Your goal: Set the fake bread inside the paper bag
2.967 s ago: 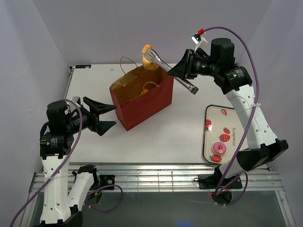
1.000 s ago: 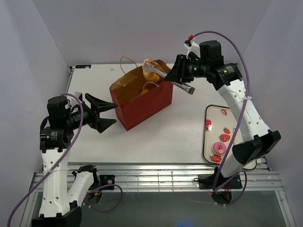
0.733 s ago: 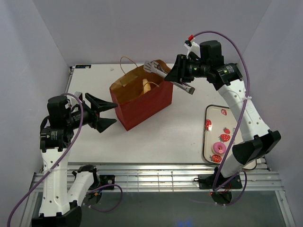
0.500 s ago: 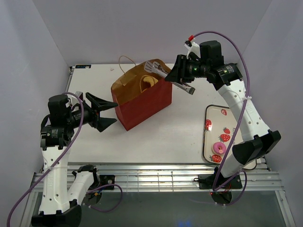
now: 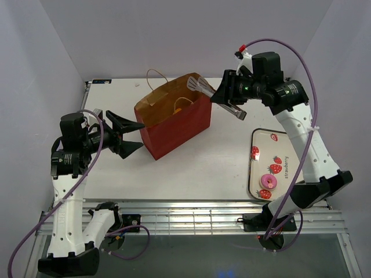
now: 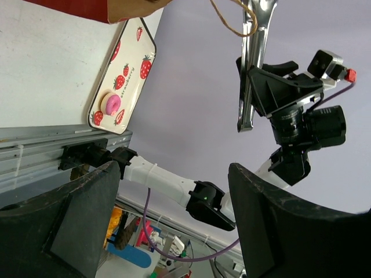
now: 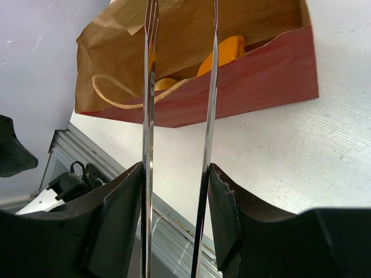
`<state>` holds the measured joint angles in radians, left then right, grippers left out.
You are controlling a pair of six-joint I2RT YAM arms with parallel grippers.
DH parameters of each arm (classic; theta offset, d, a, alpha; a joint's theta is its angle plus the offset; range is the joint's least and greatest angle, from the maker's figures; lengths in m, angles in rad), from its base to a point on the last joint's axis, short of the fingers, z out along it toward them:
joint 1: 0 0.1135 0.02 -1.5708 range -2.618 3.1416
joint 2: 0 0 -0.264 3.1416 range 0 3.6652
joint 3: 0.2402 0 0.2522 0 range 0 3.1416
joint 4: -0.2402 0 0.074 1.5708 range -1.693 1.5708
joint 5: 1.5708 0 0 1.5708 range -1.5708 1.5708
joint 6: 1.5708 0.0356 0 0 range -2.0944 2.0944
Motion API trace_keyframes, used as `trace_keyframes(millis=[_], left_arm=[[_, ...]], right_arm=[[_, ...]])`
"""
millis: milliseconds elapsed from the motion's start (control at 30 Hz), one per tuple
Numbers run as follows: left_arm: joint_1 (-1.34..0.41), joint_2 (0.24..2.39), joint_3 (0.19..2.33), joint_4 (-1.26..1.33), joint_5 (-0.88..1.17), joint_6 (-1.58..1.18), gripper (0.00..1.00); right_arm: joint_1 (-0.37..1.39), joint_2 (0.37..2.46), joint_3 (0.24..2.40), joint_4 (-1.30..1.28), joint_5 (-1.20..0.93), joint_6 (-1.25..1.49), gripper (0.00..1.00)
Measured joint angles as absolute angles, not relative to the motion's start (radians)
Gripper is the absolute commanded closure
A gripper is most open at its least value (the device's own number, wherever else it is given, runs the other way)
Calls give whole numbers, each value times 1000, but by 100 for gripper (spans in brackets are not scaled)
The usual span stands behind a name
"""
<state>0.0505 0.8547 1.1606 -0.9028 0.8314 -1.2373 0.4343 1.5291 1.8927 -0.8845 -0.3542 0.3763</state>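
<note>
Two croissants (image 7: 223, 53) are down inside the paper bag (image 5: 179, 124), and the pink doughnut (image 5: 268, 181) sits on the strawberry tray (image 5: 253, 139), well apart from it. It looks like light, glossy plastic, so I'd guess it's slippery and likely to squirt out. Best bet is squeezing across the outer rim, not the icing. The right gripper (image 5: 226, 94) is pinching the tongs (image 7: 210, 87), whose tips hang empty over the bag mouth. The left gripper (image 5: 128, 138) is spread wide beside the bag, not touching it.
</note>
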Motion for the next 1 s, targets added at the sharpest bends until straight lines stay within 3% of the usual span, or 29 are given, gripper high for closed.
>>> trace_keyframes(millis=[400,733,1000], left_arm=[[51,965,1248,-888,841,-1164,15],[51,1088,1404,-891,868,-1040,15],[51,1206,1503,-925,913,-955,15]], right_arm=[[430,1318,1911,-1022,-31,366,48],[406,1112,1680,-1183,210,472,46],[385,1050,1465,-1284,190,649,48]])
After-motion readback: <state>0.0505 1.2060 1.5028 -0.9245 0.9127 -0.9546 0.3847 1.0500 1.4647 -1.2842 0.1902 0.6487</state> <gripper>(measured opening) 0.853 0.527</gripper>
